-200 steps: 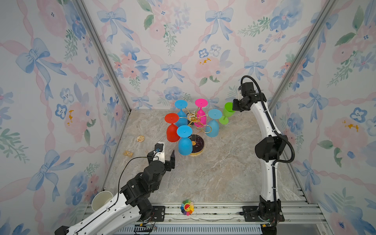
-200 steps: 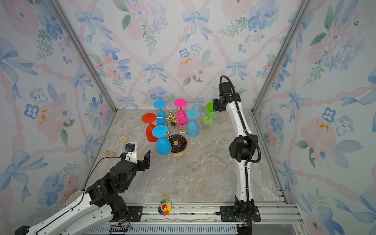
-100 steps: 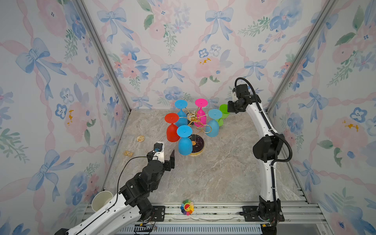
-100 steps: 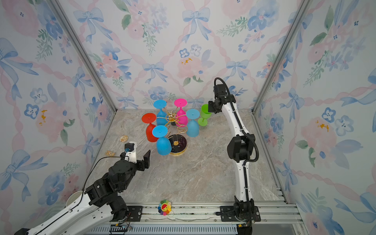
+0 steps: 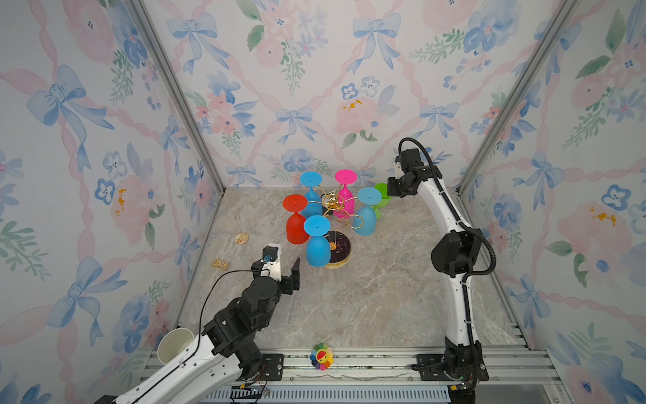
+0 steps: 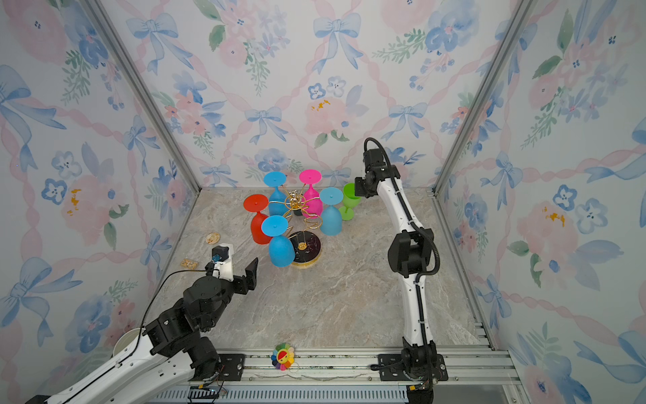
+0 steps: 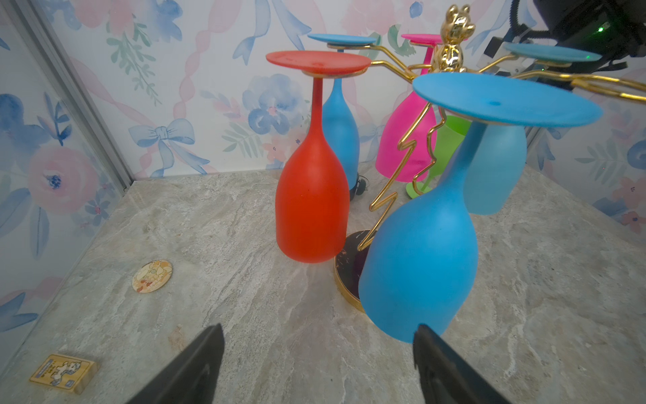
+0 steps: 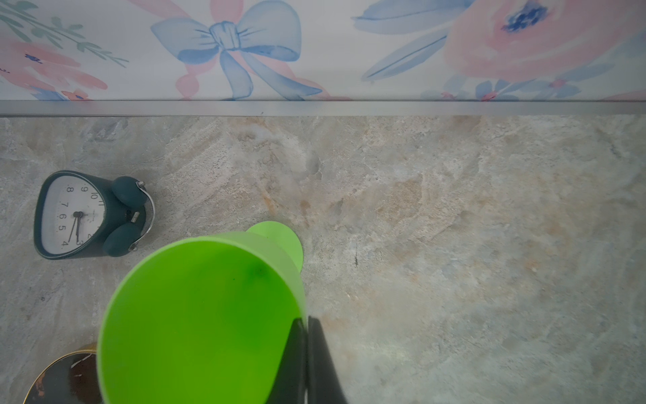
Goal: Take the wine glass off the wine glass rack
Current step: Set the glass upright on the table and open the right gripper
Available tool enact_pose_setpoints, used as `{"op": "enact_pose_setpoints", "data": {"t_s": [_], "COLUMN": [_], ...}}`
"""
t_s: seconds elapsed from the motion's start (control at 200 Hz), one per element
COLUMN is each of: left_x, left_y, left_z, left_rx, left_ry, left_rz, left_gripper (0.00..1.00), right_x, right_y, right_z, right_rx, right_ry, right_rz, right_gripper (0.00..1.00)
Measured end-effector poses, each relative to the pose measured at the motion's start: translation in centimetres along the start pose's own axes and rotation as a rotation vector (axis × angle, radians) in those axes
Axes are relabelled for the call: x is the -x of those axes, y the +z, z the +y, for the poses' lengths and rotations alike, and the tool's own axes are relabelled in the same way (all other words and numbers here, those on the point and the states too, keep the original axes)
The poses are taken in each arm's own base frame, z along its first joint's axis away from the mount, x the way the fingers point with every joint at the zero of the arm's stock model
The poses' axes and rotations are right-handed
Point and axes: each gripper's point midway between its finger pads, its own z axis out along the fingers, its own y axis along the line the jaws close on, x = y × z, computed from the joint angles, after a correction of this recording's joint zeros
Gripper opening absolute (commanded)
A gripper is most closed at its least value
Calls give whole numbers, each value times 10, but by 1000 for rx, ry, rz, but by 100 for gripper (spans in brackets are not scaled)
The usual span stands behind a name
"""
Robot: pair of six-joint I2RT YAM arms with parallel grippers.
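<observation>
One green glass [image 6: 350, 197] upright at rack's [image 6: 311, 245] 2 o'clock | my right claw [image 8: 304, 320] pinching its rim | left claw [image 7: 318, 328] apart

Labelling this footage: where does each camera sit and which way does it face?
Both top views: high over the front rail, facing down and back at the wine glass rack; left arm and right arm show.
Left wrist: low beside the rack, facing its red glass; open left gripper shows.
Right wrist: above the table by the back wall, facing down into the green wine glass; right gripper pinches its rim.
Shared: every view shows the green wine glass.
</observation>
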Motion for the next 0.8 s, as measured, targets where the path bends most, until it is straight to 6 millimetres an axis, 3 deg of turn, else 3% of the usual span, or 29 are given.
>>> {"op": "enact_pose_setpoints", "data": {"t_s": [0.535,0.8], "left_x": [1,1], "left_y": [-1,-1], "left_z": [1,0], "left_rx": [-1,-4], "left_ry": [-4,-7], "left_rz": [-5,-5], "left_gripper": [87,87], "right_x": [-2,18], "right_y": [5,-22], "right_z": [8,13], "right_rx": [19,45], "right_ry": [10,21], "right_rz": [-5,-77], "right_gripper": [30,43]}}
